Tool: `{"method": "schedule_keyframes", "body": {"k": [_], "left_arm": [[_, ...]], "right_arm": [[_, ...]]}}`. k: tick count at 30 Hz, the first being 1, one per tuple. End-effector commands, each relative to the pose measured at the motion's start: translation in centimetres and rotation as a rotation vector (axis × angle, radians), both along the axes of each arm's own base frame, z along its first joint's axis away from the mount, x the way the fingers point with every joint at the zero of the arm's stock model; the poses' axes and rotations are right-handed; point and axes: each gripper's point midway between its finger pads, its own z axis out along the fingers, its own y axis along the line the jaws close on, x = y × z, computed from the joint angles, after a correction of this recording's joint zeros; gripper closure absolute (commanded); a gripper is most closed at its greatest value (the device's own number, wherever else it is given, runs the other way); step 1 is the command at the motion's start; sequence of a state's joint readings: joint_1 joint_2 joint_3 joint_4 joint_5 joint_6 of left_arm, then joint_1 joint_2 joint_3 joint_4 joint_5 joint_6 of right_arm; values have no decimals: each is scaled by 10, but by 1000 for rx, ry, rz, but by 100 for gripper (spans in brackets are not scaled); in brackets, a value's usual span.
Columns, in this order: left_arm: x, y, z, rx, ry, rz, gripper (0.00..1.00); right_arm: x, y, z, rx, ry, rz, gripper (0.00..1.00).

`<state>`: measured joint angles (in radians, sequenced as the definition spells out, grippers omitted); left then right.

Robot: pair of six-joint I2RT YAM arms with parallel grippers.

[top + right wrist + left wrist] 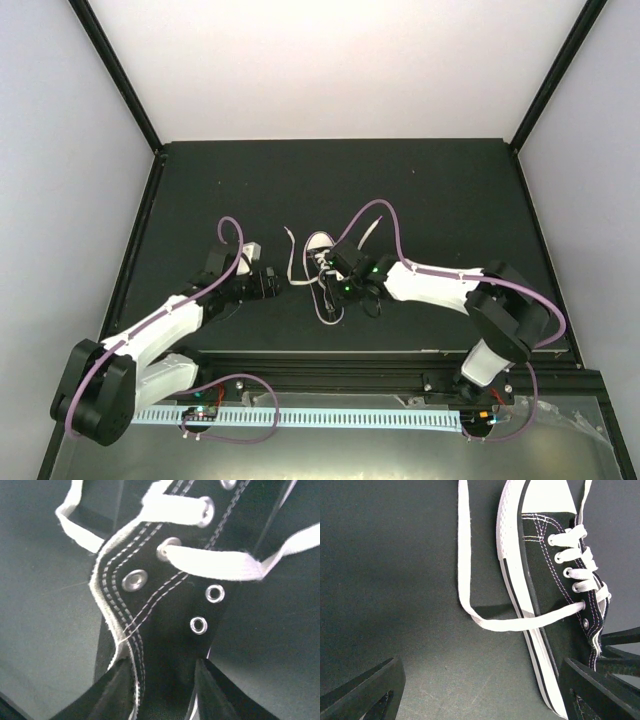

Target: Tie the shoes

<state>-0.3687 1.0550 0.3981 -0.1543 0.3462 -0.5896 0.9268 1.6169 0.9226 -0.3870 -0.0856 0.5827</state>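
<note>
The small black sneaker (322, 250) lies mid-table, white toe cap pointing away. One white lace (291, 262) trails left and far; the other (368, 230) trails far right. My right gripper (340, 288) is partly open at the shoe's side wall near the collar; in the right wrist view (162, 692) the fingers stand apart over the black canvas (170, 605) below two small eyelets. My left gripper (278, 283) is open and empty just left of the shoe. In the left wrist view (480, 695) the shoe (545, 570) is at the right and the left lace (470, 580) runs from the top laced eyelet across the mat.
The black table mat (430, 200) is bounded by white walls at the back and sides. A black rail (330, 365) runs along the near edge by the arm bases. Purple cables loop over both arms.
</note>
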Motion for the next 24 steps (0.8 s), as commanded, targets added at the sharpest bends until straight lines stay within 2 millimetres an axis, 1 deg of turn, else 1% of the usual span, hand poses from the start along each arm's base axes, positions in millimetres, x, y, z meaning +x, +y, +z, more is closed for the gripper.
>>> {"method": "schedule_keyframes", "body": {"k": [1, 4, 6, 9, 11, 17, 19, 22, 23, 24], "left_arm": [[1, -6, 7, -36, -22, -8, 14], [0, -6, 7, -34, -19, -9, 14], [-1, -5, 6, -32, -17, -10, 14], [-3, -4, 6, -33, -22, -9, 14], [-5, -3, 6, -33, -25, -7, 14], [-11, 0, 2, -32, -25, -6, 14], [-14, 1, 1, -30, -25, -7, 13], [-15, 3, 2, -17, -31, -7, 12], [-15, 5, 3, -6, -37, -2, 11], [-14, 7, 5, 0, -43, 2, 11]], "right_arm": [[-4, 6, -7, 2, 23, 12, 70], [-11, 8, -7, -3, 44, 14, 90], [-18, 9, -2, 6, 59, 9, 98], [-29, 4, 6, 11, 90, -24, 98], [-38, 0, 8, 5, 108, -39, 98], [-61, -15, 2, -35, 147, -85, 98], [-68, -18, 0, -36, 159, -90, 98], [-73, -20, 4, -38, 155, -97, 98], [-72, -23, 7, -41, 147, -101, 95], [-70, -26, 12, -46, 132, -108, 83]]}}
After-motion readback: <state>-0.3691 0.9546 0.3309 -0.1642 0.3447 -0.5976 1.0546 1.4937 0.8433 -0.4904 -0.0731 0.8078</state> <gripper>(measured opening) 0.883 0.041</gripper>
